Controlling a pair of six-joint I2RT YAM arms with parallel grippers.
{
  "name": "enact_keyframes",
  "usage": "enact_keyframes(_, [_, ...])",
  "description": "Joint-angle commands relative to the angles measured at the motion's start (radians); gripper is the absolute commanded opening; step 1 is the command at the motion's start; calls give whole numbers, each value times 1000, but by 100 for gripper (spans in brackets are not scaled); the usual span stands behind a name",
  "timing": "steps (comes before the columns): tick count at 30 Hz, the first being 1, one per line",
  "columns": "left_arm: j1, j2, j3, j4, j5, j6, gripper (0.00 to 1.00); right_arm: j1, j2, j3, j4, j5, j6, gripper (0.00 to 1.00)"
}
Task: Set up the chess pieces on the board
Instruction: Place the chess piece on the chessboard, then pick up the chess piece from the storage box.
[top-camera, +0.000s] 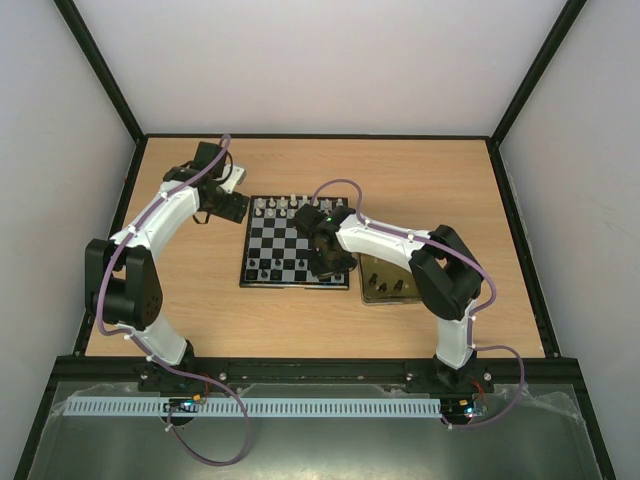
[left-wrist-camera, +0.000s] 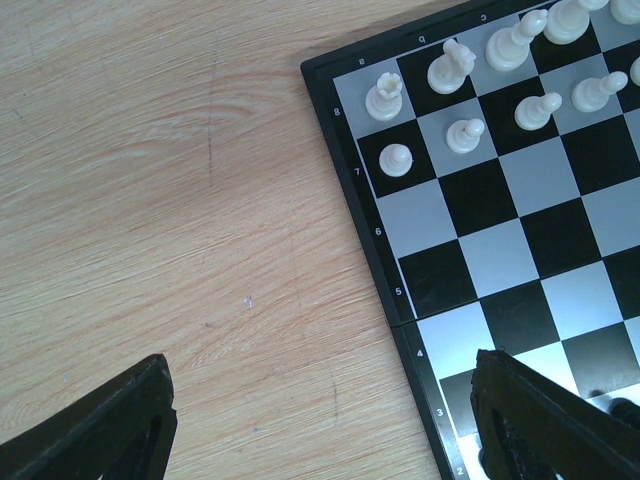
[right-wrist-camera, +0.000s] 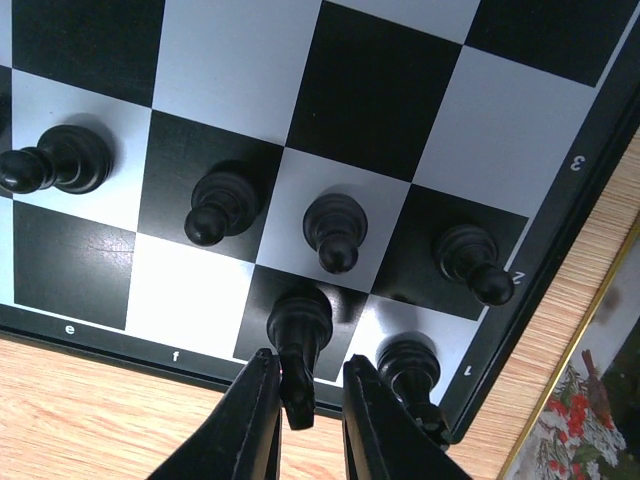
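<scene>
Right pincer (right-wrist-camera: 307, 357) parted only a sliver, astride the head of a tiny black turned chessman (right-wrist-camera: 300, 320). Thin gap showing on one side of that head, so no clamp on it. Chessman standing under the fingertips on the edge row of the small square chessboard of black and silvery-grey checks (right-wrist-camera: 120, 340), one square in from its corner. Just right of this pincer, on the corner square, another black chessman (right-wrist-camera: 410, 365). Beyond the fingertips, a row of four black pieces (right-wrist-camera: 335, 228), one per square. Further right, just beside the board's rim, a rectangular yellow-edged tin (right-wrist-camera: 590, 400) on the light wooden table (right-wrist-camera: 100, 420).

Left pincer (left-wrist-camera: 320, 365) spread wide, holding nothing, beside the board's rim: both fingers over bare table. Ahead of it and to its right, small white chessmen (left-wrist-camera: 385, 95) in two rows at the board's corner.
</scene>
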Motion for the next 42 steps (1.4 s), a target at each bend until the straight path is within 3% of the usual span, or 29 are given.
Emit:
enact_keyframes(1, [5, -14, 1, -9, 15, -5, 82, -4, -17, 42, -43, 31, -1, 17])
enact_keyframes(13, [4, -14, 0, -11, 17, -4, 82, -19, -33, 77, -68, 48, -4, 18])
enact_keyframes(19, [4, -16, 1, -12, 17, -5, 82, -116, -125, 76, -99, 60, -3, 18])
enact_keyframes(30, [4, -3, 7, -9, 22, -5, 81, -368, -342, -134, -149, 86, -44, 19])
enact_keyframes(33, [5, 4, 14, -14, 24, -5, 82, -393, -377, -190, -146, 75, -37, 25])
enact_keyframes(42, [-2, 15, 35, -25, 35, -7, 82, -421, -451, -314, -118, 60, -5, 25])
